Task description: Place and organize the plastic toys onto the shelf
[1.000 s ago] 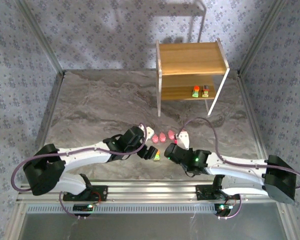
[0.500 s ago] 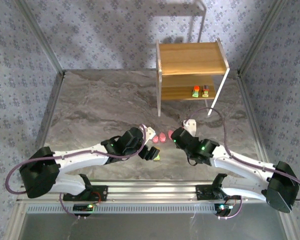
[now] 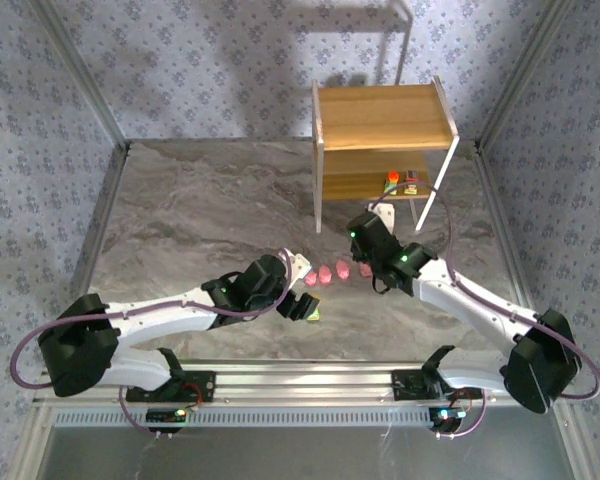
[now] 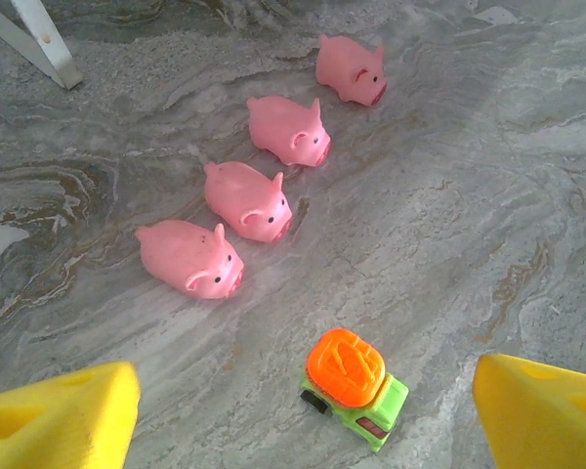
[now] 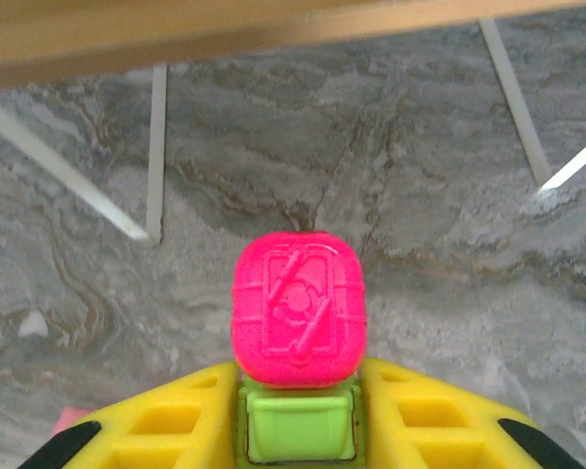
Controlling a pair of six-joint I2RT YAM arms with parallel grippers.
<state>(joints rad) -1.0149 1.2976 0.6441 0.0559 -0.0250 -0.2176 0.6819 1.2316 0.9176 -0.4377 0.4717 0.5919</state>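
four pink pigs [image 4: 249, 198] lie rowed on the bench [image 4: 469, 195], judged light and squashy. an orange-topped toy [image 4: 352, 383] sits untouched beyond the widely parted left hand's fingertips. a pink-topped toy [image 5: 298, 322], likely hard and slick, is pinched by its green base in the right hand [image 5: 298, 430], near the shelf [image 5: 225, 29].

The right gripper [image 5: 298, 379] is clamping a blocky plastic toy [image 5: 298, 308] with a bright pink embossed top and a light-green base. Its yellow ribbed fingers [image 5: 171, 420] are pressing on the green base from both sides, and the pink top is sticking out beyond the fingertips. Farther past them, thin white metal frame bars [image 5: 68, 171] are slanting over a grey marbled tabletop [image 5: 439, 293], and a light-brown wooden shelf board [image 5: 225, 29] is crossing farthest out. Something small and pink [image 5: 68, 422] is peeking out beside one finger's outer edge.
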